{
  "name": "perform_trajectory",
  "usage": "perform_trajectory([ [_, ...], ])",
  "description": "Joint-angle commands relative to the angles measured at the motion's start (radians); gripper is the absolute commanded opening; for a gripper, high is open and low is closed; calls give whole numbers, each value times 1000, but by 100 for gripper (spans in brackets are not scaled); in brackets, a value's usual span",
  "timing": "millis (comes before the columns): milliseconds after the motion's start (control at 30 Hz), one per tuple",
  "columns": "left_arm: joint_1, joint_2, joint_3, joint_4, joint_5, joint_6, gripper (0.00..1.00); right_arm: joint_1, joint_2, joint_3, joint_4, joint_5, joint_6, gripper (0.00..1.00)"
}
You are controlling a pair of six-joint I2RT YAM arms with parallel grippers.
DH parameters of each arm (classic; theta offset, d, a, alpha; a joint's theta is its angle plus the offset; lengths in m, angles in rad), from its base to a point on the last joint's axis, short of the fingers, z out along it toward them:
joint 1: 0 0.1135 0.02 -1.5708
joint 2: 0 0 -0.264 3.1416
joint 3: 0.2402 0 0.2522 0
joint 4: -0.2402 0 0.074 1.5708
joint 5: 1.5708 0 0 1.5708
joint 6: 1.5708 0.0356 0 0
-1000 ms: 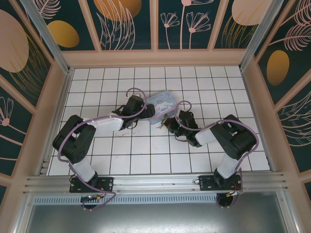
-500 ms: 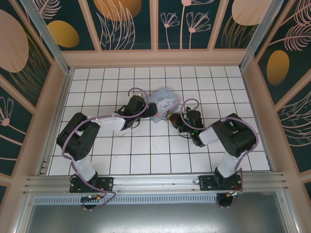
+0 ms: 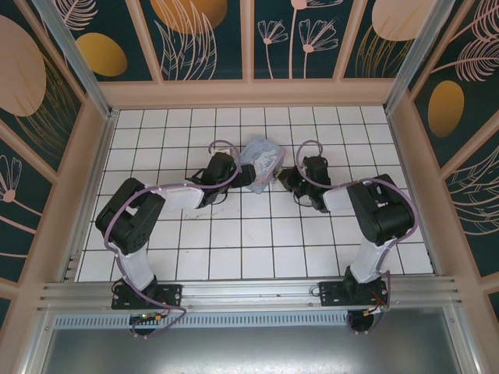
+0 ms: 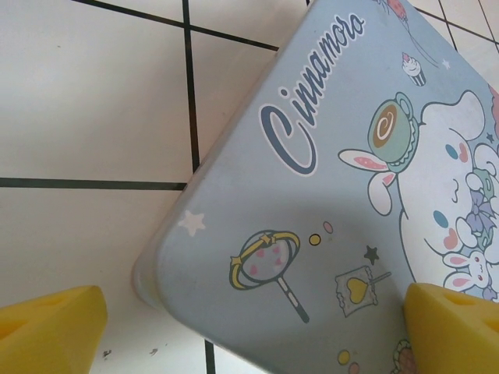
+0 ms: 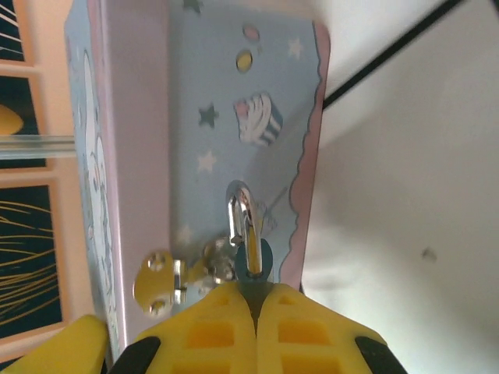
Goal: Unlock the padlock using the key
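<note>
The padlock (image 5: 256, 261) has a small blue body and a shiny metal shackle (image 5: 242, 214). It hangs from the metal hasp (image 5: 156, 282) on the side of a pale blue cartoon tin (image 3: 261, 160). My right gripper (image 5: 253, 294) is shut, its yellow fingertips pinching the padlock's blue body; from above it (image 3: 282, 179) sits at the tin's right side. My left gripper (image 4: 253, 315) stands open over the near corner of the tin's (image 4: 327, 195) printed lid, one yellow finger (image 4: 54, 323) off its edge and one above the lid. The key is hidden.
White tiled floor (image 3: 234, 234) stretches in front of both arms. Pink walls (image 3: 249, 93) with dark flowered panels close the back and both sides. A metal rail (image 3: 249, 292) runs along the near edge by the arm bases.
The right gripper has moved toward the back wall. The tin has turned and shifted back with it, and still lies flat. The right gripper has stayed shut.
</note>
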Motion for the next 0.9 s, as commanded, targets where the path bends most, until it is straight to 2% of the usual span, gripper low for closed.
perform_trajectory([
  [0, -3, 86, -59, -296, -16, 39, 96, -14, -3, 36, -129, -26, -109, 0],
  [233, -4, 94, -51, -308, -23, 45, 95, -38, -23, 43, -204, -53, -213, 0],
  [533, -3, 45, -33, -317, -8, 48, 98, -44, -139, -83, -137, -95, -201, 0],
  [700, -4, -13, -3, -336, 14, 48, 99, 9, -242, -136, -155, -111, -197, 0],
  [867, -3, -83, 24, -368, 29, 41, 98, 140, -303, -160, -174, -83, -166, 0],
])
